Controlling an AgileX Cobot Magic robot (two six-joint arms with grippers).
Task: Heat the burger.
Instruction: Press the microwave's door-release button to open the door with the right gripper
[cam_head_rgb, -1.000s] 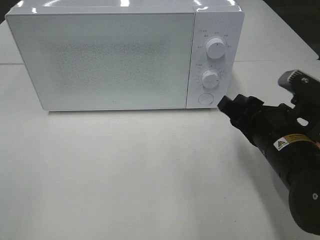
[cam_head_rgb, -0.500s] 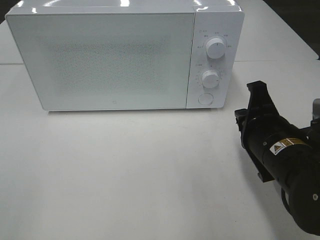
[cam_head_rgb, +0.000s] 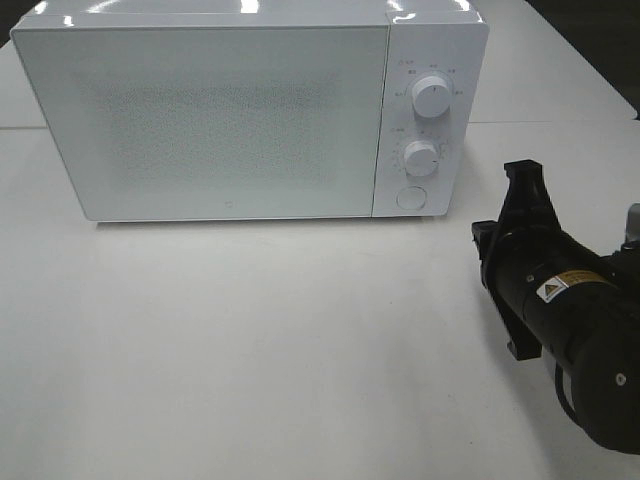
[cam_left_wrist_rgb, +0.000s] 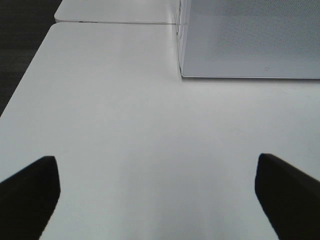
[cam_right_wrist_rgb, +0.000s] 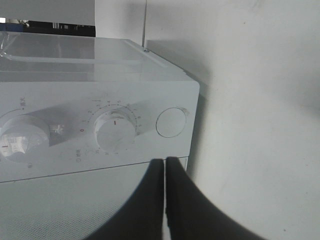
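Observation:
The burger is out of view in every frame. The white microwave (cam_head_rgb: 200, 110) stands at the back of the table with its door shut. My right gripper (cam_head_rgb: 522, 172) is shut with nothing in it, hovering to the right of the microwave's control panel and apart from it. In the right wrist view its fingertips (cam_right_wrist_rgb: 165, 167) meet in front of the lower dial (cam_right_wrist_rgb: 116, 129) and the round button (cam_right_wrist_rgb: 171, 122). My left gripper (cam_left_wrist_rgb: 157, 200) is open and empty over bare table, near the microwave's left front corner (cam_left_wrist_rgb: 182, 75); it does not show in the exterior view.
The control panel carries an upper dial (cam_head_rgb: 431, 95), a lower dial (cam_head_rgb: 421, 158) and a round button (cam_head_rgb: 410, 198). The white table (cam_head_rgb: 250, 340) stretches in front of the microwave. A table seam (cam_left_wrist_rgb: 115, 22) runs behind it on the left.
My right gripper drew back to the right from the round button, turned over, and its jaws closed. The left gripper has stayed put.

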